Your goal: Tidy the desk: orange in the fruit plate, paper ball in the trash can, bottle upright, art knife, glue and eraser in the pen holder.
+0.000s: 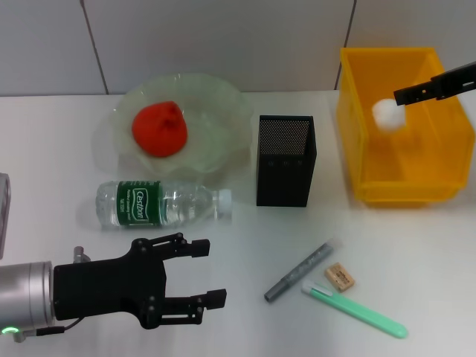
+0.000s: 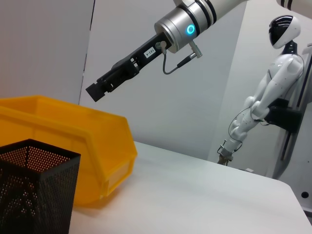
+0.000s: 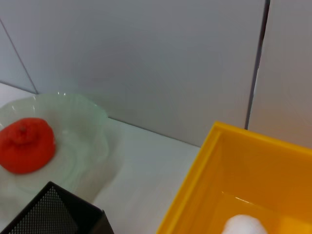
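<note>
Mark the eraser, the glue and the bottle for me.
eraser [image 1: 339, 277], head view, middle of its top face.
glue [image 1: 358, 313], head view, mid-length of the green stick.
bottle [image 1: 138, 204], head view, on the green label.

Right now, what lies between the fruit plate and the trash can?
In the head view, the pen holder stands between the fruit plate and the trash can, apart from both; otherwise bare table.

Bare desk [image 1: 416, 253] lies open right of the art knife [image 1: 301, 270], eraser [image 1: 339, 277] and glue [image 1: 355, 312]. The pen holder [image 1: 285, 161] stands close between plate [image 1: 223, 119] and trash can [image 1: 405, 126]; the bottle [image 1: 160, 204] lies before the plate.
</note>
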